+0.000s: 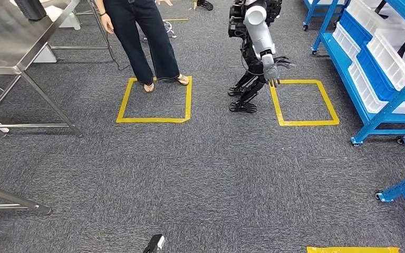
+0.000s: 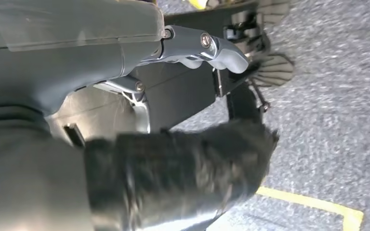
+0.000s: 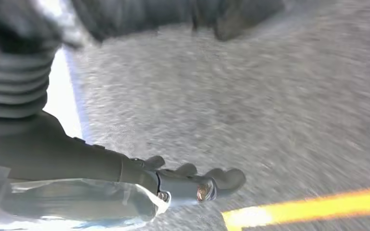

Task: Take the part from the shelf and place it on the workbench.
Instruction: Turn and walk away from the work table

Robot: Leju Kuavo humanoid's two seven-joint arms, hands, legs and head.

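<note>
A workshop floor of dark grey carpet tiles [image 1: 205,174], seen from the head view. Two squares of yellow tape are marked on it: the left tape square [image 1: 154,120] has a person [image 1: 142,37] in dark trousers and sandals standing at its far edge. The right tape square [image 1: 305,123] has a second humanoid robot [image 1: 256,47] just beside its left edge, one silver arm hanging down.

A steel workbench [image 1: 10,47] on thin angled legs fills the upper left corner of the room. A blue wheeled shelf [image 1: 372,113] stands along the right side and carries rows of white bins [image 1: 395,63]. What lies inside the bins cannot be made out.

In the left wrist view, the left hand [image 2: 125,120] hangs over the carpet. Its grey fingers are stretched out, well apart from the dark, blurred thumb [image 2: 183,178], and nothing lies between them.

In the right wrist view, the right hand [image 3: 139,171] is empty, with a clear, glossy plastic cover over it. The fingers [image 3: 221,179] are curled loosely at its end, above the carpet and a blurred yellow tape line [image 3: 313,207].
</note>
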